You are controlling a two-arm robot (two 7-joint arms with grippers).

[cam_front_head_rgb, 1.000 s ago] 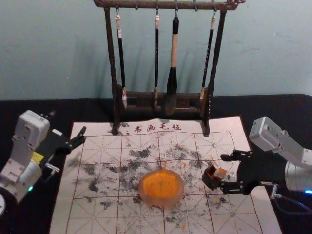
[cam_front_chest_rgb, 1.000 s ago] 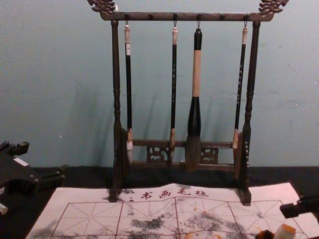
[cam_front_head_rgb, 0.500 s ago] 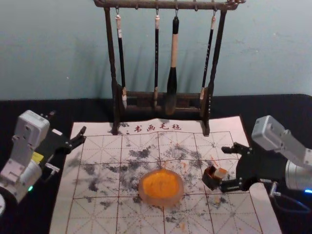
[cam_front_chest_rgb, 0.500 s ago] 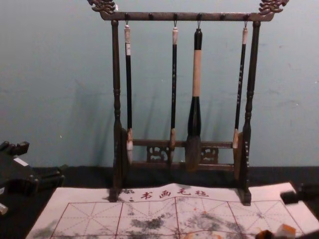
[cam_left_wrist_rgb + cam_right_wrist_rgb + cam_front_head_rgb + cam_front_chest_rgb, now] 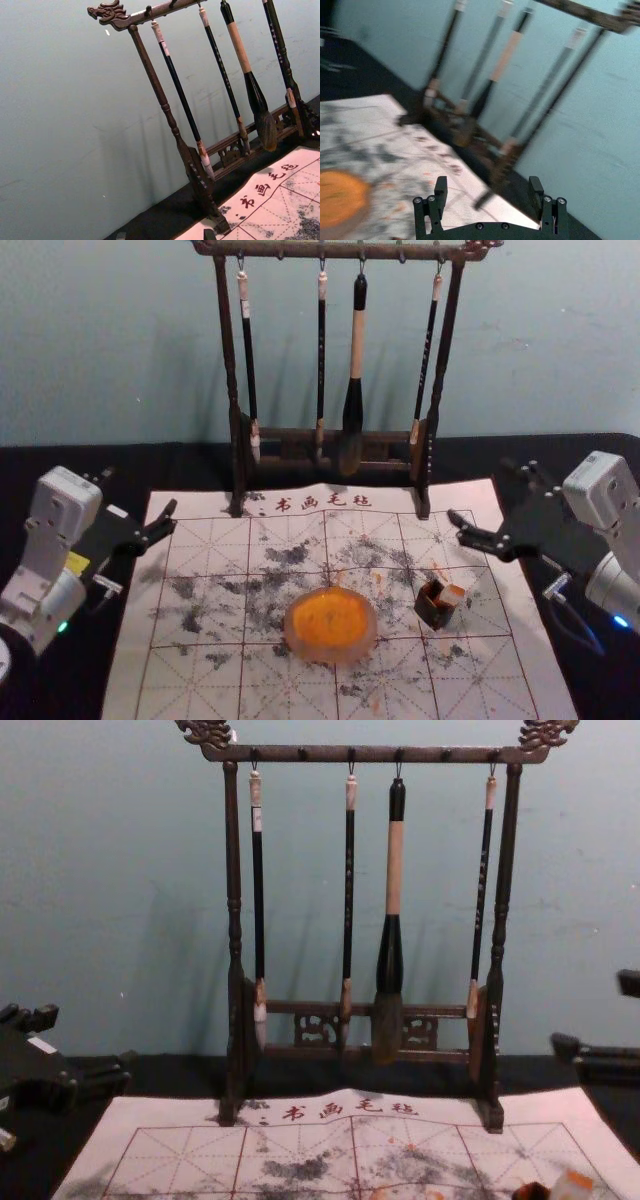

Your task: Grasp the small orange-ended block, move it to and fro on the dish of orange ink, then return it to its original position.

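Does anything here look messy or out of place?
The calligraphy mat has black smudges and orange spots around the ink dish, likely old ink. The orange-ended block leans in its dark holder.

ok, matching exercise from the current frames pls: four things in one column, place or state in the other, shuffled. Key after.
1. ink dish
2. thickest brush
3. orange-ended block
4. right gripper

A. open, clear of the block
B. hanging on the rack, third from the robot's left
C. on the mat, orange inside
D. at the small dark box, right of the dish

Pairs: 1-C, 2-B, 3-D, 4-A
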